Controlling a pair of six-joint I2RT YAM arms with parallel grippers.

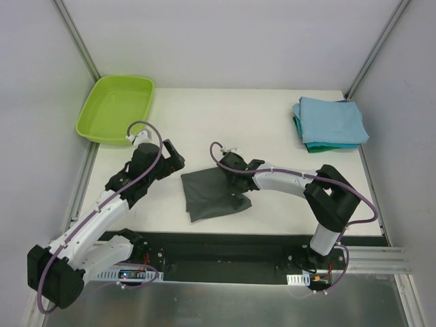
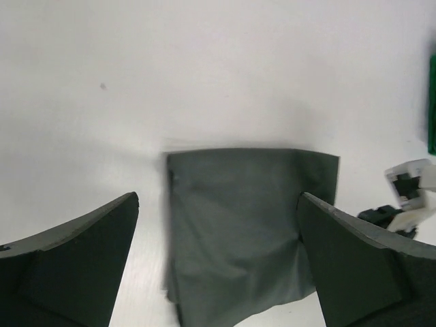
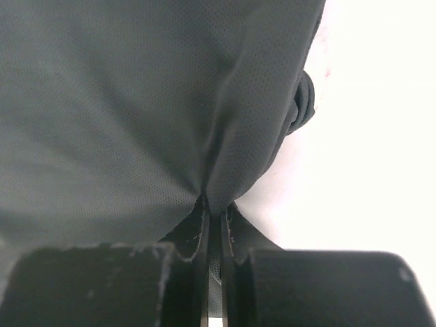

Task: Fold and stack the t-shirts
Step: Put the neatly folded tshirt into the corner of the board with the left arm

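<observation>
Two done: light blue shirt [image 1: 332, 117] over teal shirt [image 1: 325, 146], stacked far right. Your charcoal tee [image 1: 211, 196] lay part-folded mid counter [image 1: 272, 116], unstacked. Right pincer [image 3: 212, 211] clamped its right edge; left pincer [image 1: 174, 158] gaped, empty.

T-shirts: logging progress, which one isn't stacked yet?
The dark grey t-shirt, mid-table, pinched by the right gripper; the light blue t-shirt and teal t-shirt sit stacked far right.

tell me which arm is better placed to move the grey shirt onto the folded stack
Probably right. The right gripper is shut on the grey shirt, cloth pinched between its jaws, and the folded stack lies on its side of the table. The left gripper is open beside the shirt, holding nothing.
</observation>
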